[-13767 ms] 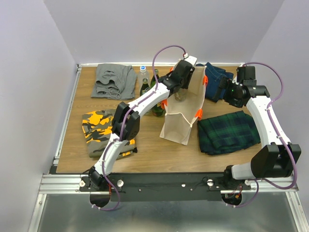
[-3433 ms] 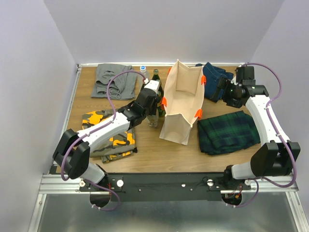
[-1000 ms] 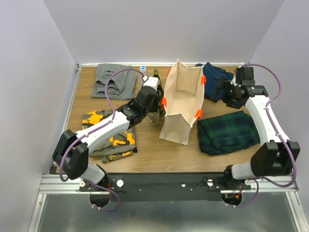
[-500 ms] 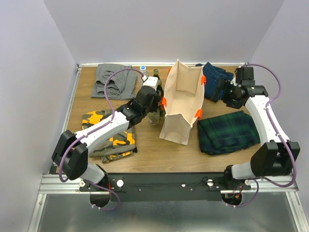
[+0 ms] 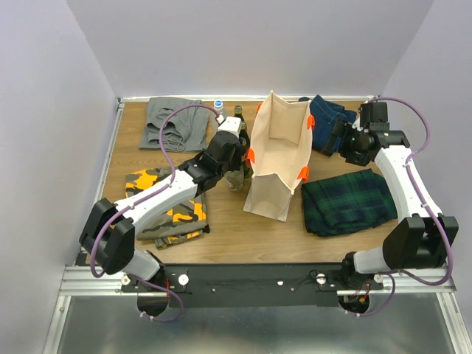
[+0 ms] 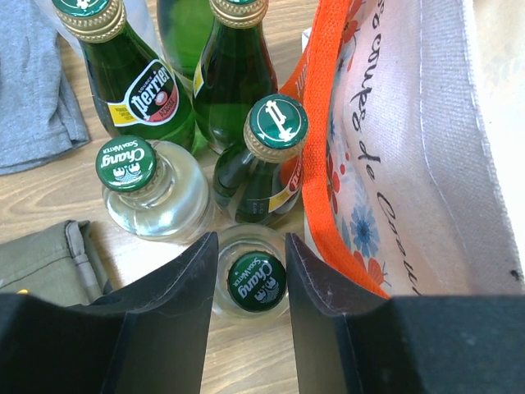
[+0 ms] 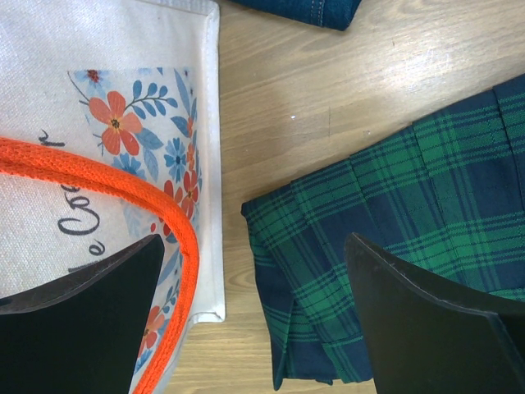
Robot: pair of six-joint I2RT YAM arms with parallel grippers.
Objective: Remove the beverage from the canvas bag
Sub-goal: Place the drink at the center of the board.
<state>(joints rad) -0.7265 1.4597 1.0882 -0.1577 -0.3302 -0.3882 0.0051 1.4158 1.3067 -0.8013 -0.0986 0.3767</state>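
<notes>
From its base at the near edge, my left arm folds out to the near-left corner of the wooden worktop [image 5: 236, 228]. It then runs up and right over the orange-and-olive camouflage cloth [image 5: 151, 193]. The left tool [image 6: 252, 244] points down at a slant, clenched around the neck of the nearer clear glass bottle with a green cap [image 6: 257, 281]. That bottle stands on the worktop outside the tall cream canvas bag with orange handles [image 5: 279, 158], just beside its left wall. Beyond it stand a second clear green-capped bottle [image 6: 152, 193] and dark green glass bottles [image 6: 135, 90].

My right arm arches up the right side with the forearm bent inward. The right tool [image 7: 254, 246] hangs with its fingers spread wide, holding nothing, above the bag's right edge and the folded green plaid cloth [image 7: 385, 205].

In the earliest frame the left tool was up in the bag's mouth; it has since come down on the bag's left. Over the last second the left arm has moved only slightly, the right not at all.
</notes>
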